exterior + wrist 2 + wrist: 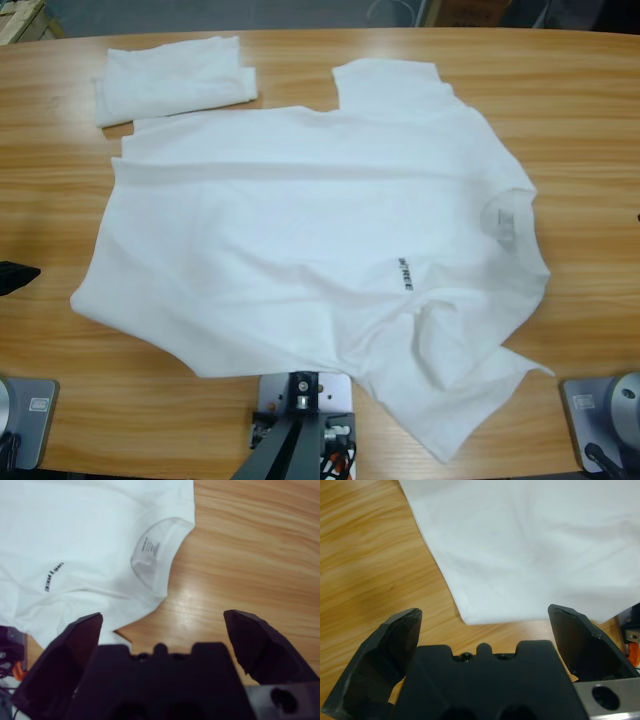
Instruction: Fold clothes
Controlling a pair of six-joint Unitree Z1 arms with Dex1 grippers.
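High view: large white T-shirt (300,240) spread flat across the wooden table (580,110), collar (500,222) toward the right edge, hem toward the left, small dark lettering (404,273) on the chest. Near sleeve (450,390) crumpled and folded over by the bottom edge; far sleeve (390,80) lying flat. Second white garment (170,78), already folded, at the far left, just beside the shirt's hem corner. Small dark shape at the left edge, possibly the tip of a gripper, too little showing to be sure.

Left wrist view: left gripper (485,630) with both jaws spread wide, nothing between them, hanging over bare wood just short of the shirt's rounded hem corner (480,612).

Right wrist view: right gripper (162,627) likewise gaping and empty, above bare table beside the collar (155,555), grey neck label (150,547) and chest lettering (51,576) in sight.
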